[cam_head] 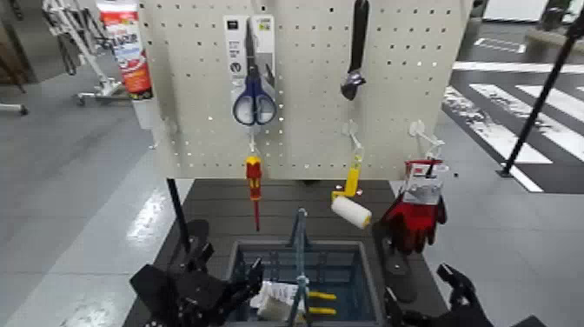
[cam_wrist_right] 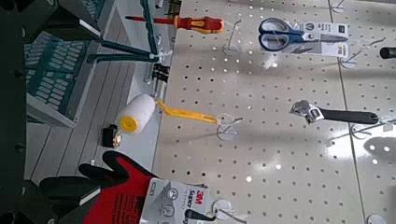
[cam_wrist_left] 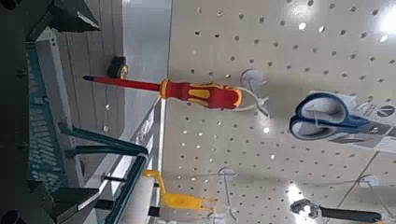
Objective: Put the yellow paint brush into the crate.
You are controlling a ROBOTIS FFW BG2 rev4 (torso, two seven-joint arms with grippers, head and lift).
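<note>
The left gripper [cam_head: 233, 258] and the right gripper [cam_head: 417, 283] stood near the crate [cam_head: 374, 283], both with the jaws apart.

- The crate [cam_head: 339, 246]: rectangular, grey-blue plastic, slatted, upright beneath the pegboard, its tall central handle raised.
- The yellow paint brush: cannot be told apart for certain; yellow strips and pale grey-white pieces lie inside the crate, partly behind its handle.

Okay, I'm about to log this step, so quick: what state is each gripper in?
Left gripper: open, empty, at the crate's left side.
Right gripper: open, empty, off the crate's right side.
</note>
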